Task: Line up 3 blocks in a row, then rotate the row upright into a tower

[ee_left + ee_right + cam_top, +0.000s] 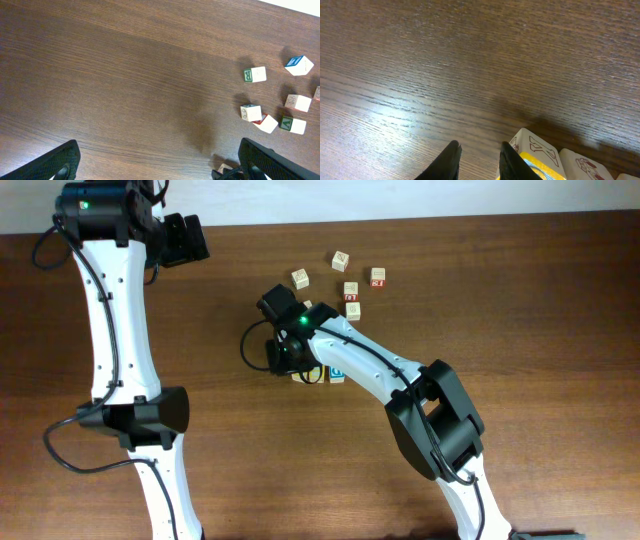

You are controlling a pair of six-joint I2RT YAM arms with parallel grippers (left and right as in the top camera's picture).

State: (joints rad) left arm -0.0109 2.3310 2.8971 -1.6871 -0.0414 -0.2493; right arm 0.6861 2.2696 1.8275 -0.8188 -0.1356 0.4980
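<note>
A row of small wooden blocks lies at mid-table under my right arm. In the overhead view a yellow-faced block [301, 376] shows at its left end and a blue-faced block [337, 372] at its right. My right gripper [480, 161] hangs low over the table just left of the yellow-faced block [540, 162]. Its fingers stand a narrow gap apart with only bare wood between them. The right finger [511, 160] is close beside that block, and a pale block [582, 167] sits next to it. My left gripper [162, 165] is wide open at the far left, away from the blocks.
Several cream cubes with red marks [351, 290] lie scattered behind the row, toward the far side of the table. The left wrist view shows several loose cubes [255, 74] at its right. The right arm's body [430, 410] stretches from the front right edge to the centre.
</note>
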